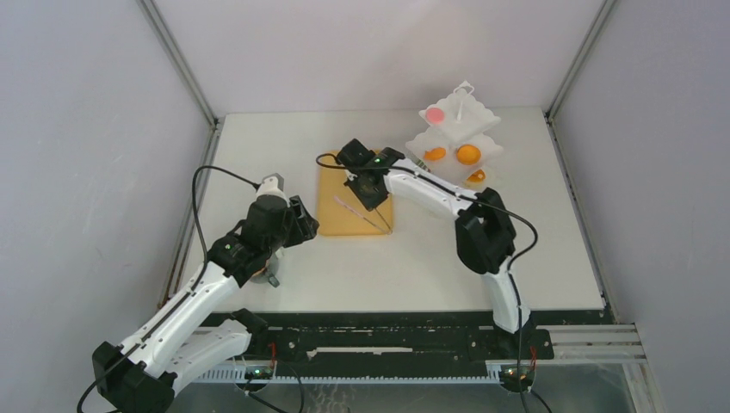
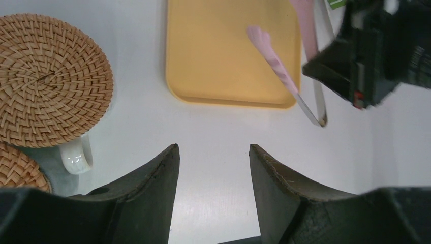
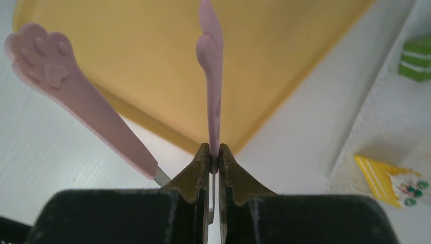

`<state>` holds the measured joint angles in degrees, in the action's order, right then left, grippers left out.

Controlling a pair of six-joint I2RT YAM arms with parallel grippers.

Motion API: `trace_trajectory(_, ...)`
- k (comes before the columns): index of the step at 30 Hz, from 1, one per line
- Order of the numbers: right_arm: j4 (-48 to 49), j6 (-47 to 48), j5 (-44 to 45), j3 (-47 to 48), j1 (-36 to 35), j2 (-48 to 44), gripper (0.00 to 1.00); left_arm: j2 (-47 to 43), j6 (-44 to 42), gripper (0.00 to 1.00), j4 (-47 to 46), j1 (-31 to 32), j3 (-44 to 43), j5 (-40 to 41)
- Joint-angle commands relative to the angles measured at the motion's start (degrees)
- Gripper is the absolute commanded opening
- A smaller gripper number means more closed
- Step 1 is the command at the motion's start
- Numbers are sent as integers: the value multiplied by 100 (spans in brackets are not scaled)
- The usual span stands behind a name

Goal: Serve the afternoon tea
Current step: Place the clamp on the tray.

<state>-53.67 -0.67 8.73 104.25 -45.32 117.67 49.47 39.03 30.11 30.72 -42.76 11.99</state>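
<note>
Precariously, mid-frame, the right jaws pinch just one blade of the tongs point(image 3: 210, 86) over the board point(image 3: 127, 46) — so thin a hold may twist loose; lower-left, the left jaws stand half-open, empty.

I am seeing no readable text, label, brand, number or sign on anything in these views.

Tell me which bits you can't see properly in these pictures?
- Left wrist view: the mug shows only its handle; a woven coaster covers the rest.
- Left wrist view: second coaster cut by the edge.
- Right wrist view: green cake cut by the edge.
- Top view: pastries on the white stand too small.
</note>
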Motion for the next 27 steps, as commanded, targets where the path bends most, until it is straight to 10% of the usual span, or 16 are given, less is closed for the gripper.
trace_trajectory(1,-502,-337,201,1017,97,858,10,-115,-205,58,11,-28,-335,162)
trace_trajectory(7,-591,-533,92,1839,273,1594,14,-112,-304,58,52,-32,-345,177)
trace_trajectory(12,-255,-588,-66,1706,289,1542,40,-70,-364,58,56,-39,-347,190)
trace_trajectory(27,1464,-393,-601,-572,329,-37,63,83,-302,58,-109,-60,-259,145)
